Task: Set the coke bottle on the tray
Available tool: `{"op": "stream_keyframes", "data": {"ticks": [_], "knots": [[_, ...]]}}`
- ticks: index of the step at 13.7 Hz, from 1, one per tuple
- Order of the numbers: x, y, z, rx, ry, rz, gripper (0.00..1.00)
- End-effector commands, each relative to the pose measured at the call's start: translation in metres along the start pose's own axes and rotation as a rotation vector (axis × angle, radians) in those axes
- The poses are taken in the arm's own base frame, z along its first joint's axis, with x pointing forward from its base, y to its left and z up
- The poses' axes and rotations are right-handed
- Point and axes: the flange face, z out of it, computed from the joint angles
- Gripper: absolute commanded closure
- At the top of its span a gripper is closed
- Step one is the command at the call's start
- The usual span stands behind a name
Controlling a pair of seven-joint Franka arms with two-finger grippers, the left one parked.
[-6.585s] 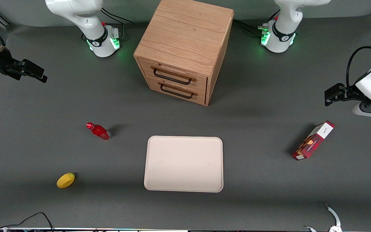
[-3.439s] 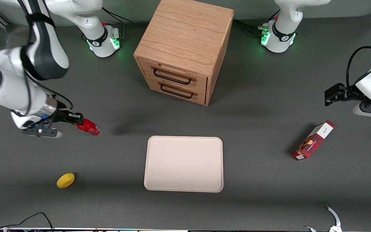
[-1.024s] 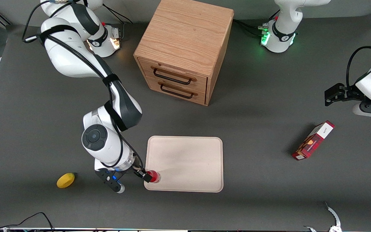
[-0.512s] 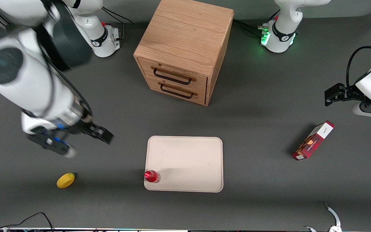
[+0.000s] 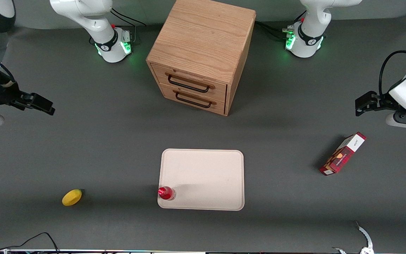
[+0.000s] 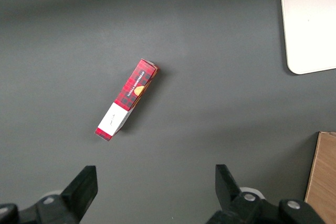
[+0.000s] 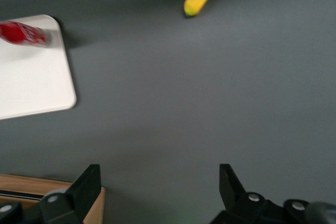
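Observation:
The small red coke bottle [image 5: 166,193] stands upright on the pale beige-pink tray [image 5: 206,176], in the tray's corner nearest the front camera on the working arm's side. It also shows in the right wrist view [image 7: 21,33], on the tray [image 7: 31,82]. My gripper [image 5: 41,104] is open and empty, raised high over bare table at the working arm's end, well away from the bottle. In the right wrist view its fingers [image 7: 89,182] stand wide apart with nothing between them [image 7: 160,182].
A wooden drawer cabinet [image 5: 203,53] stands farther from the front camera than the tray. A yellow lemon [image 5: 72,197] lies toward the working arm's end. A red-and-white carton box [image 5: 344,153] lies toward the parked arm's end.
My gripper carried the bottle to the tray, let it go standing upright, then rose and drew back toward the working arm's end. The bottle has stayed still since.

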Motion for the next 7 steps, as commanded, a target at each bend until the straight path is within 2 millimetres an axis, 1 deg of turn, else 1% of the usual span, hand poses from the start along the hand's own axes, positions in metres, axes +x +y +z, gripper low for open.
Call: {"op": "stream_keyframes", "data": {"ticks": [1,2,5,7], "knots": [[-0.036,0.005,0.035,0.025,0.015,-0.030,0.00],[-0.038,0.006,0.037,0.028,0.015,-0.030,0.00],[-0.035,0.003,0.018,0.036,0.028,-0.033,0.00],[-0.034,0.004,0.009,0.050,0.002,-0.022,0.00]]}}
